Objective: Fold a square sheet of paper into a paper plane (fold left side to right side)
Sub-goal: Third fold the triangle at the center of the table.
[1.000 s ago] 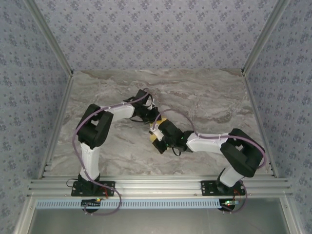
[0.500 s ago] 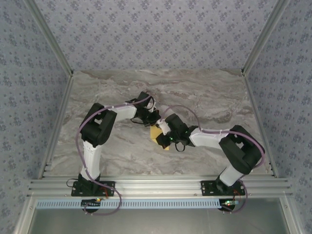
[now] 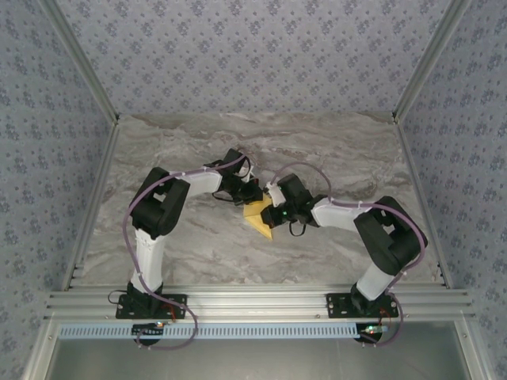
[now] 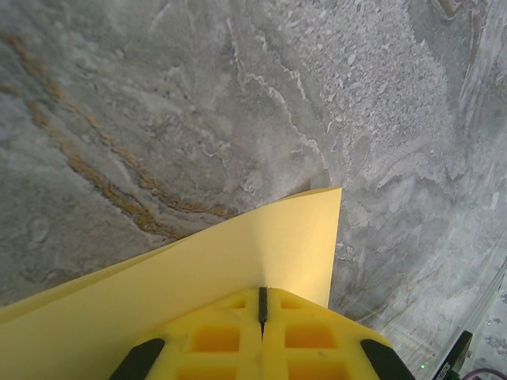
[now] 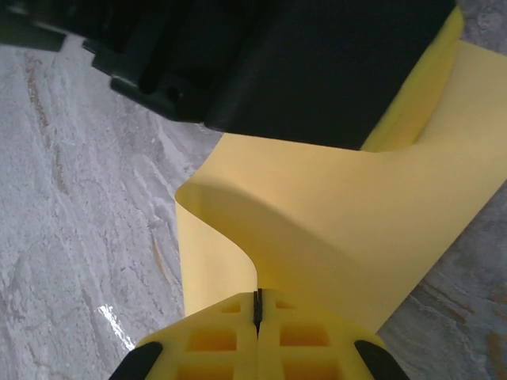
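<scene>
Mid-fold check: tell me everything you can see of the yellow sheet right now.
The square sheet of paper is thin, plain mustard-yellow and unprinted. It sits mid-table between the arms, a pointed wedge from above. It is not flat: the right wrist view shows a soft bow, no sharp crease. The left pincer and the right pincer are both shut on it; a free corner juts over the marbled table.

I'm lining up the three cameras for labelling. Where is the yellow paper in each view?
Top external: yellow paper in the picture's middle.
Left wrist: lower half, spreading out from the shut jaws.
Right wrist: centre and right, curling up from the shut jaws.
Shared landmark: grey marble tabletop around it.
</scene>
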You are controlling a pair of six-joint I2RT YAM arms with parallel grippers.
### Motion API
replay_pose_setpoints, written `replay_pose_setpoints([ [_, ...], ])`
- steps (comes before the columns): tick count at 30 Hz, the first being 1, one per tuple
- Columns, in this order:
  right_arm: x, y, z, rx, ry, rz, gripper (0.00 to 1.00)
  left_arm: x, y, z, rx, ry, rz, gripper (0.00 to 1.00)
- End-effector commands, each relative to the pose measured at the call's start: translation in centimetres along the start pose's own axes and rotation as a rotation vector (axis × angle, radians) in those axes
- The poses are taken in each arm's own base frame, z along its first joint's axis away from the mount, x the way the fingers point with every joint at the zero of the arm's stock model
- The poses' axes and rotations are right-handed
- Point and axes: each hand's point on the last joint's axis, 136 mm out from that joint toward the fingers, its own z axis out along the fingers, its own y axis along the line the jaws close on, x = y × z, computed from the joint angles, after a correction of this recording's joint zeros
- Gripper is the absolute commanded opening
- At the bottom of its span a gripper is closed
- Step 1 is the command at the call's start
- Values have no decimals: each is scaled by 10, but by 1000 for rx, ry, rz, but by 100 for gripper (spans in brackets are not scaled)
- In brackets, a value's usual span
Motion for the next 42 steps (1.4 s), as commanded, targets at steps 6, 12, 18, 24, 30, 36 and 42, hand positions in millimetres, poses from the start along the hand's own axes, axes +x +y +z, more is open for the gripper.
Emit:
replay_pose_setpoints([
  [6,8,-11,4,27,38,48,0,14,19,8,-70,44,-20,4],
  [12,12,-7,3,2,32,65,0,14,18,8,-70,43,-20,4],
  [18,17,-3,5,-15,40,76,0,14,18,8,-69,42,-19,4],
  [24,17,-4,6,-1,34,86,0,14,18,8,-68,39,-19,4],
  [30,10,-3,8,-4,32,79,0,14,17,7,-67,38,-17,4],
  [36,17,-6,10,0,46,92,0,13,17,7,-67,36,-19,4],
  [42,19,-11,10,27,50,98,0,14,18,7,-69,38,-20,4],
])
